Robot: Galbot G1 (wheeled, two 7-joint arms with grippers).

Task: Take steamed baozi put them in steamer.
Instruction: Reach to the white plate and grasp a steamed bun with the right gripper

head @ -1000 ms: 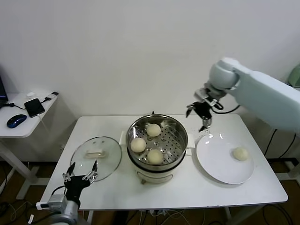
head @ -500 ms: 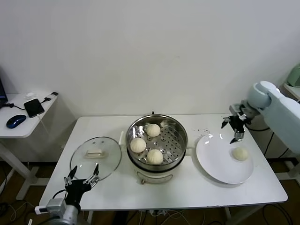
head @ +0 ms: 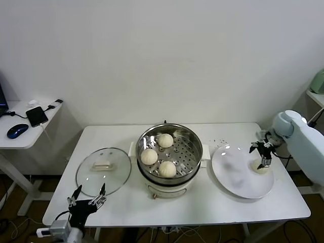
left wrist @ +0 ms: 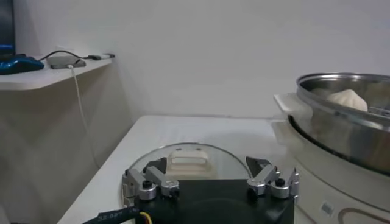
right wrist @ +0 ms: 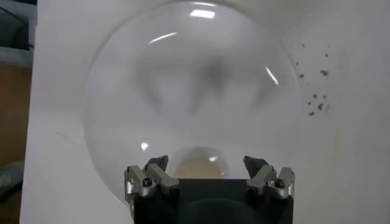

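Note:
The steamer (head: 185,151) stands mid-table with three steamed baozi (head: 165,140) on its perforated tray. One more baozi (head: 260,168) lies on the white plate (head: 234,174) to the right. My right gripper (head: 262,155) hangs open just above that baozi, partly covering it. In the right wrist view the baozi (right wrist: 198,164) sits between the spread fingers of the right gripper (right wrist: 206,162), which do not touch it. My left gripper (head: 87,198) waits open at the table's front left, empty, by the glass lid (head: 104,169).
In the left wrist view the glass lid (left wrist: 183,159) with its cream handle lies just beyond the left gripper (left wrist: 207,164), and the steamer (left wrist: 341,119) rises beside it. A side shelf (head: 25,129) with a phone and mouse stands left of the table. Dark crumbs (right wrist: 317,106) dot the table beside the plate (right wrist: 183,91).
My right arm swung from beside the steamer across to the right and came down over the baozi on the plate. The left gripper sank slightly toward the table's front edge.

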